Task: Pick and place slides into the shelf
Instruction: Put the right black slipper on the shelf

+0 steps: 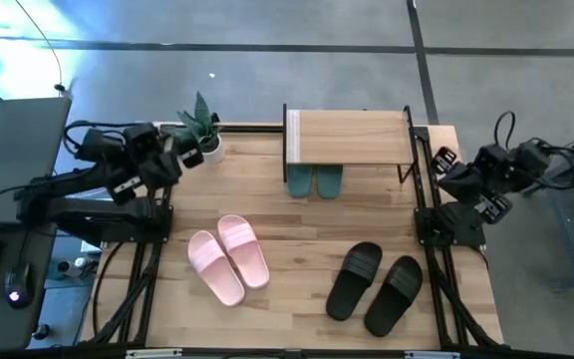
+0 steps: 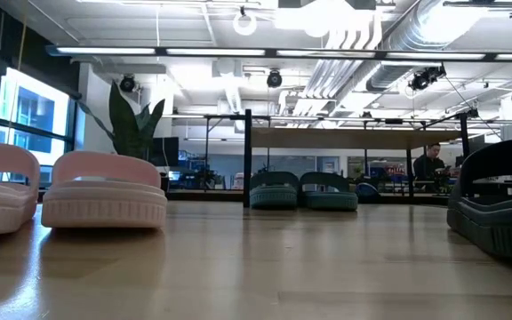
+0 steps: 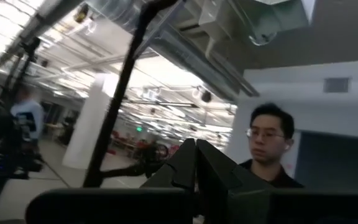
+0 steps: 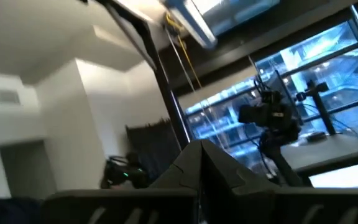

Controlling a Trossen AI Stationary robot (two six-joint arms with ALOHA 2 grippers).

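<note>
Two pairs wait on the table (image 1: 297, 239), neither one touched yet. Pink slides (image 1: 229, 258) lie side by side at front left, long axes running front-to-back with a slight lean toward the left at the far end; from the low view their straps face the camera. Black slides (image 1: 376, 281) sit front right, also side by side, long axes slanted so the far ends lean right. Behind them the shelf (image 1: 348, 137) stands at the back edge, with a teal pair (image 1: 314, 180) already tucked under its top board.

I read this as the very start: nothing picked. My left gripper (image 1: 189, 142) is parked high near the plant (image 1: 199, 125), fingers pressed together on nothing; my right gripper (image 1: 448, 170) is folded by the shelf's right side, likewise clenched and empty. Next I judge I'd need to spread one set of fingers, drop over a strap, and align across the slide's width.
</note>
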